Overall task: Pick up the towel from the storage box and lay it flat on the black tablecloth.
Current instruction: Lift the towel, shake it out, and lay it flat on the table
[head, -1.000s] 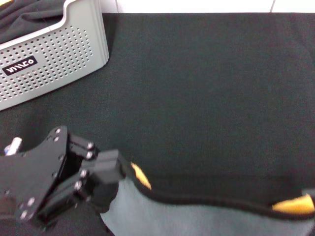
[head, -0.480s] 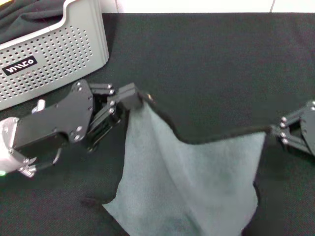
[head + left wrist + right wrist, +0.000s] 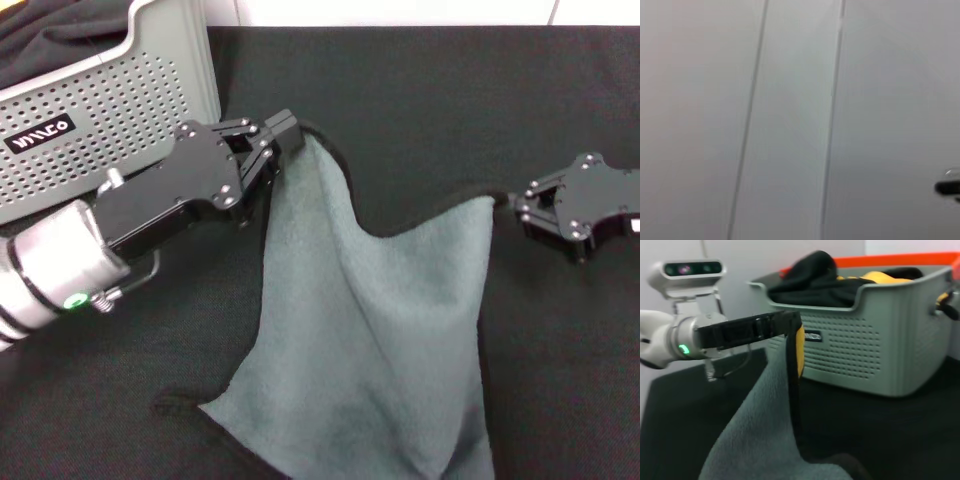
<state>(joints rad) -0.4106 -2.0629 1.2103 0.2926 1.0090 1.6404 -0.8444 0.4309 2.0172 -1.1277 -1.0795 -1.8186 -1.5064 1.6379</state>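
Above the black tablecloth, left hand and right hand each grip a towel corner.

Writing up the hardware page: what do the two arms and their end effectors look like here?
Left end effector: matte black, angular plates with small silver screws and linkage bars. Behind it a silver-grey cylindrical wrist with a lit green indicator and a thin looped cable. Right end effector: same black plates and screw heads; only its front section shows. The right wrist view shows a white camera module above the left arm.
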